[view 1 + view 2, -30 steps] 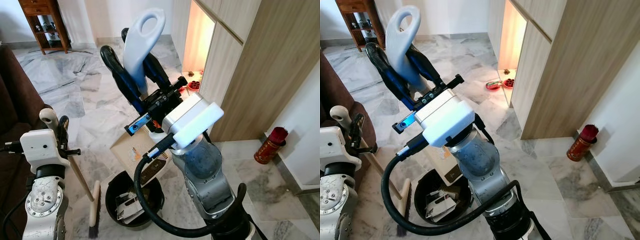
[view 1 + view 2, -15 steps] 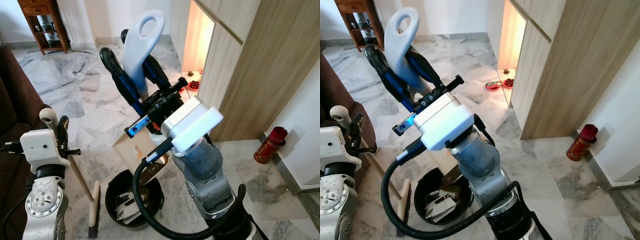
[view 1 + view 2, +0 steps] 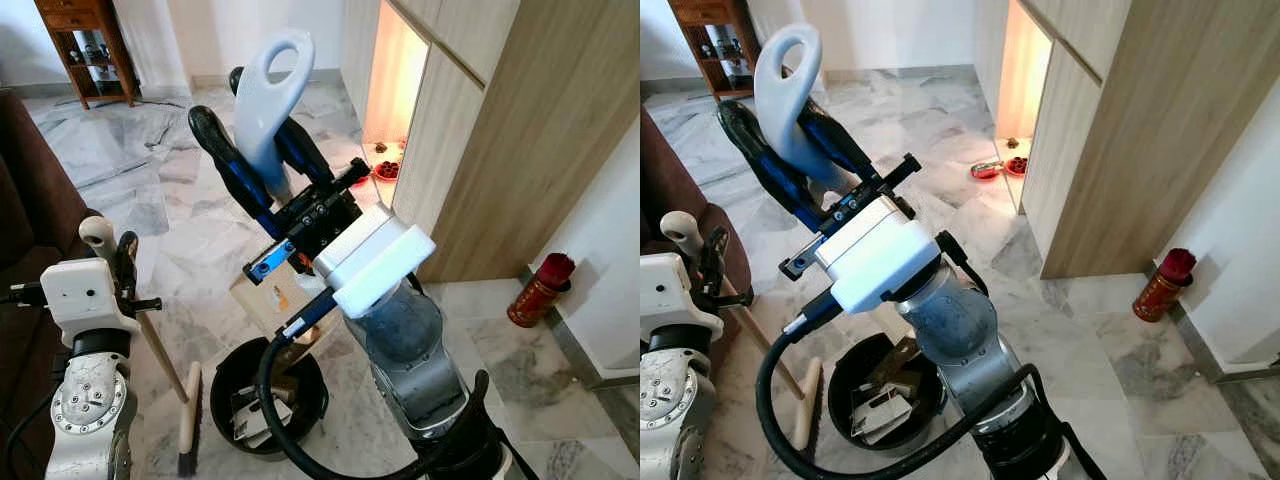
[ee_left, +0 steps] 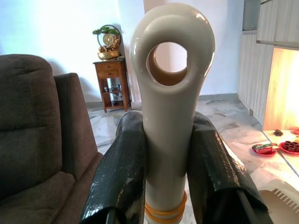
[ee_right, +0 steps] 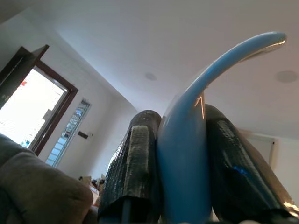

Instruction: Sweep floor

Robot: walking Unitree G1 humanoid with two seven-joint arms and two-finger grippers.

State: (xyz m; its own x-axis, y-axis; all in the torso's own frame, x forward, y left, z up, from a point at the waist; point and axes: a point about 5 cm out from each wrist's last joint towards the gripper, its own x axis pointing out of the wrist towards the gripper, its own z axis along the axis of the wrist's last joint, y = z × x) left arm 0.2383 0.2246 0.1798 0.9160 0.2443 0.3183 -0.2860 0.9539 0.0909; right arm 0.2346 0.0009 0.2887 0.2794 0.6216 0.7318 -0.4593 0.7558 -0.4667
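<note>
Landmark: we are placing everything against the black bin (image 3: 268, 395) on the marble floor (image 3: 190, 210).
Right gripper: our right gripper (image 3: 262, 160) is raised high above the bin, its two black fingers clamped on the pale blue dustpan handle (image 3: 268, 100).
Dustpan: the dustpan's pan (image 3: 285, 300) is hanging tilted just over the bin's rim, so we are judging the step to be emptying it.
Bin: scraps of paper and card (image 3: 880, 410) are lying inside.
Left gripper: our left gripper (image 4: 167, 154) is closed around the cream broom handle (image 4: 170, 107), to the left of the bin.
Broom: its stick is slanting down to the brush head (image 3: 188, 420), which is resting on the floor just beside the bin.
Doing it well: we are aiming to keep the pan's lip inside the rim while tipping steeply, so nothing spills back onto the floor.
Care: we are holding the broom steady and clear of the bin, since a knock could tip it.
</note>
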